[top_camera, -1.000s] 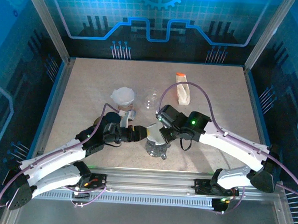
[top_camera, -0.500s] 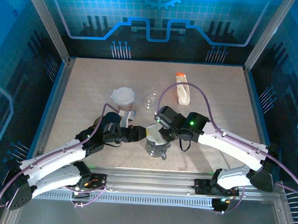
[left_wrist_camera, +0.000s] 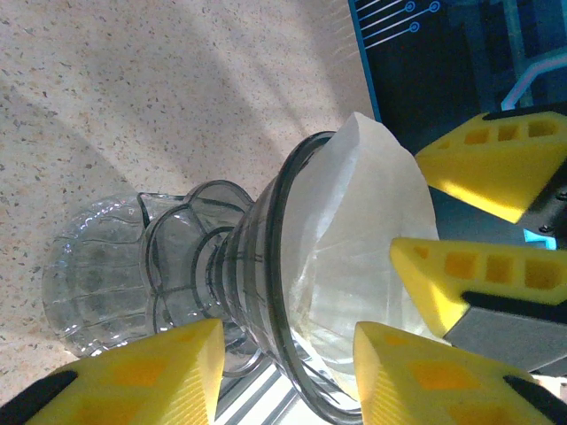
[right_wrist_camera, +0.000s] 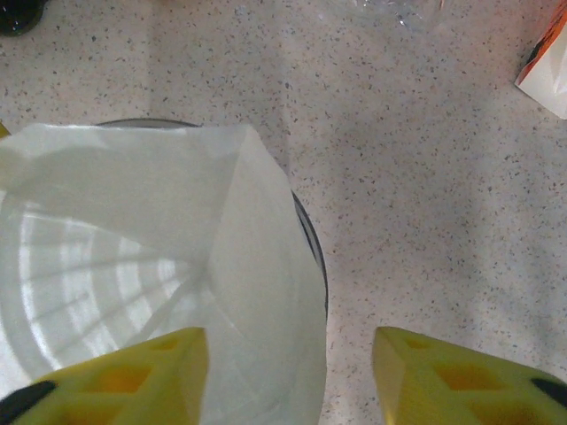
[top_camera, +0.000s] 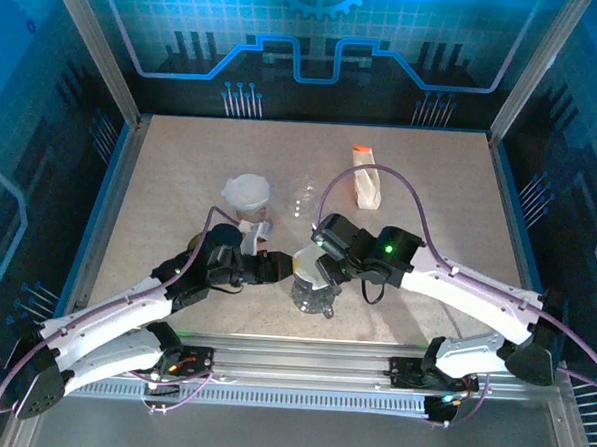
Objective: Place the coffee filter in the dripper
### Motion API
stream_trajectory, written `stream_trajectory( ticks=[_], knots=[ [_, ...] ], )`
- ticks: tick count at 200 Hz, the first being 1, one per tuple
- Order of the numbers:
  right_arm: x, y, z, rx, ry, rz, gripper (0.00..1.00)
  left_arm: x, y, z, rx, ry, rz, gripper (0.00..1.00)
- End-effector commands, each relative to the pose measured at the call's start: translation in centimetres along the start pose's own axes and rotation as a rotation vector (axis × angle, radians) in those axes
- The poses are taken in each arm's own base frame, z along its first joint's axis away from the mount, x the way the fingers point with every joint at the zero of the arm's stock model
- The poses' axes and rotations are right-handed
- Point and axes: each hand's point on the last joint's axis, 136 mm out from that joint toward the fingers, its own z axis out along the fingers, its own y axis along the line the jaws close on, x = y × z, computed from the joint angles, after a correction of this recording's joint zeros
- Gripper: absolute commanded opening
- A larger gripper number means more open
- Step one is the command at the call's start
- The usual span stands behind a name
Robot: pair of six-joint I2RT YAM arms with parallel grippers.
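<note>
The filter (right_wrist_camera: pixel 133 248) is seen down in the dripper (left_wrist_camera: pixel 266 257) now. Its white cone is opened against the glass, and one folded edge stands a little proud of the rim. The dripper is stood close to the near edge of the desk (top_camera: pixel 181 177), about midway between the left and right edges. The right gripper (right_wrist_camera: pixel 288 335) is held directly above the filter's mouth with its jaws parted and nothing between them, so the paper is let go. The left gripper (left_wrist_camera: pixel 288 328) is closed on the dripper from the left, a jaw against each side of the glass. As far as can be judged, the dripper is being steadied.

The step in hand is judged to be the release, and the placing itself looks as good as done. A clean withdrawal is called for next: the right gripper is to be lifted straight up so that the paper is not snagged and dragged out. The proud edge might be pressed down if a snugger seat is wanted. Only then should the glass be released by the left gripper.

A second ago the right gripper's jaws were pinched together on the filter, and now they are apart. The left gripper has been drawn in tighter on the glass. The dripper has not been shifted on the desk, and the carton (top_camera: pixel 366 182) toward the far edge is left where it was.
</note>
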Motion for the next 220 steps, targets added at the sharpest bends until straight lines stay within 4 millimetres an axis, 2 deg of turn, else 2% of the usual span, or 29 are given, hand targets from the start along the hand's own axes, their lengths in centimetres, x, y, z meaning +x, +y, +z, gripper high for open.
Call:
stream_trajectory(
  ticks=[1,31,73,113,154,220],
  knots=[
    [0.9,0.5,0.5,0.007,0.017,-0.011,0.59,0.6,0.1,0.2,0.012,0.021,-0.004,0.45],
    [1.2,0.7,1.0,0.01,0.018,-0.008,0.62,0.4,-0.1,0.1,0.016,0.019,-0.002,0.46],
    [-0.8,0.5,0.0,-0.02,-0.027,0.04,0.69,0.4,0.0,0.2,0.012,0.02,0.002,0.46],
    [-1.6,0.5,0.8,-0.059,-0.002,0.093,0.7,0.4,0.0,0.2,0.011,0.018,0.004,0.46],
    [-1.1,1.2,2.4,-0.089,0.046,0.101,0.71,0.4,0.0,0.2,0.011,0.018,0.004,0.46],
    [0.2,0.8,4.7,-0.072,0.112,0.11,0.71,0.4,0.0,0.3,0.012,0.02,0.005,0.45]
  ],
)
